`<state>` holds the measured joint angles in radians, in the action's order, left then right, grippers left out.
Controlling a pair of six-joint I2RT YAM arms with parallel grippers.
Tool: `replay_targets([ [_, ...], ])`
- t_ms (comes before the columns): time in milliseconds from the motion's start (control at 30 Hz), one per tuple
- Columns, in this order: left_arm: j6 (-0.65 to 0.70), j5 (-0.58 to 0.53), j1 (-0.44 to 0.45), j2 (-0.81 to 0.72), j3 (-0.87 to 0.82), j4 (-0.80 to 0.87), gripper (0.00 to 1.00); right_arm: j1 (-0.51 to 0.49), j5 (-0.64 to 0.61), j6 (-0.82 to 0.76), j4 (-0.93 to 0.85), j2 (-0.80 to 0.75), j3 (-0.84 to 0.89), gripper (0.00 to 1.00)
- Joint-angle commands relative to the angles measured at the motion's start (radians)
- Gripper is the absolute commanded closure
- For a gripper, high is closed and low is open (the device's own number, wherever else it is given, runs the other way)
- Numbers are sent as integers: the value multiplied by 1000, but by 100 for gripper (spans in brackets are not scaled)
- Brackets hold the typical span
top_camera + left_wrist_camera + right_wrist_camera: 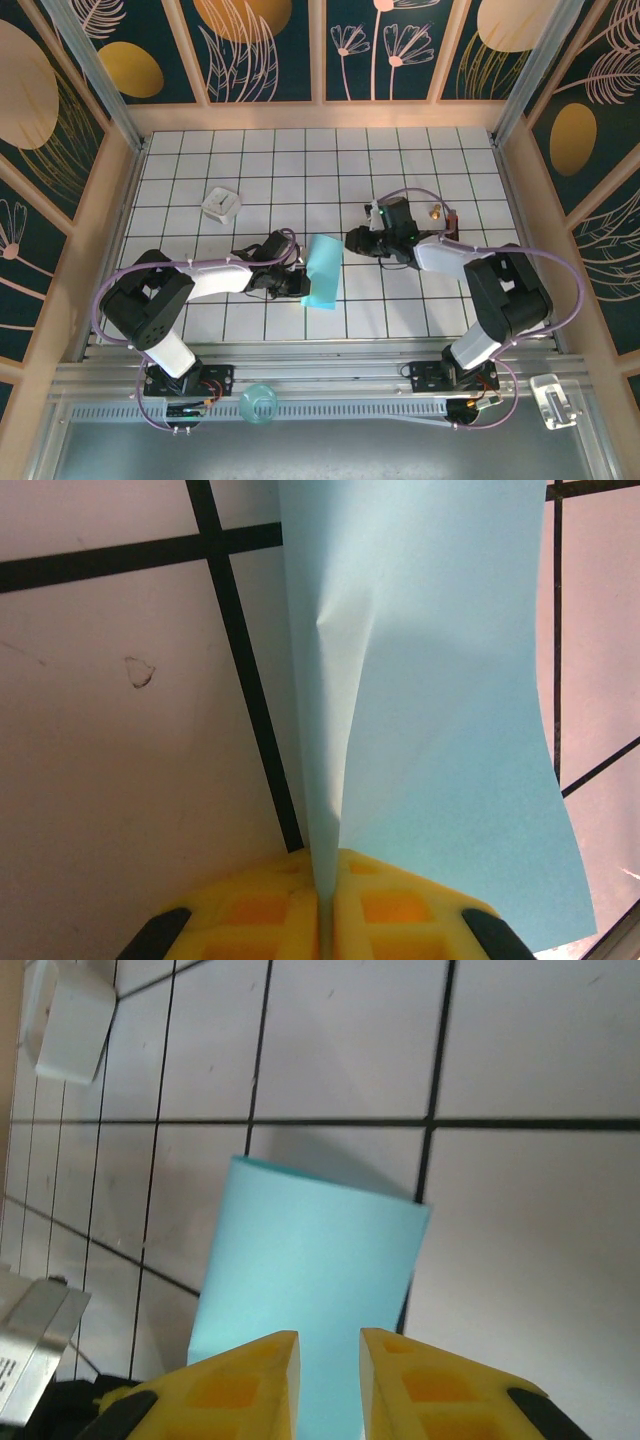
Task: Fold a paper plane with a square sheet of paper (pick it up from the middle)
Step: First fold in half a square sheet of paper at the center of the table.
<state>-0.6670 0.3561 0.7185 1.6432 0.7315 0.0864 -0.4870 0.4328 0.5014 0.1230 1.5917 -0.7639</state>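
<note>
Surface: white grid table [430, 300] walled by leaf-patterned panels, with bare tiles around both arms.
Paper: we see the square sheet of paper [323, 272] mid-table between the arms, bent over, its long axis running far-to-near.
Left gripper [322, 865]: clamped on the sheet's bend.
Right gripper [329, 1338]: jaws a narrow gap apart, holding nothing; the sheet lies just ahead.
Coming move: we judge the right arm nearer the free far edge.
</note>
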Motion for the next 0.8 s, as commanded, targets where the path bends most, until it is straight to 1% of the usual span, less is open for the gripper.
replay_targets([
  [0, 9, -3, 4, 32, -6, 58, 88, -32, 64, 23, 47, 25, -3, 78],
  [233, 9, -6, 4, 32, -6, 56, 88, -99, 120, 56, 86, 75, 17, 84],
  [367, 9, -8, 5, 30, -7, 58, 88, -122, 121, 61, 86, 94, 29, 88],
  [533, 8, -8, 4, 30, -7, 58, 88, -132, 115, 63, 78, 123, 29, 90],
  [767, 9, -8, 6, 29, -9, 57, 88, -132, 90, 42, 47, 149, 18, 91],
])
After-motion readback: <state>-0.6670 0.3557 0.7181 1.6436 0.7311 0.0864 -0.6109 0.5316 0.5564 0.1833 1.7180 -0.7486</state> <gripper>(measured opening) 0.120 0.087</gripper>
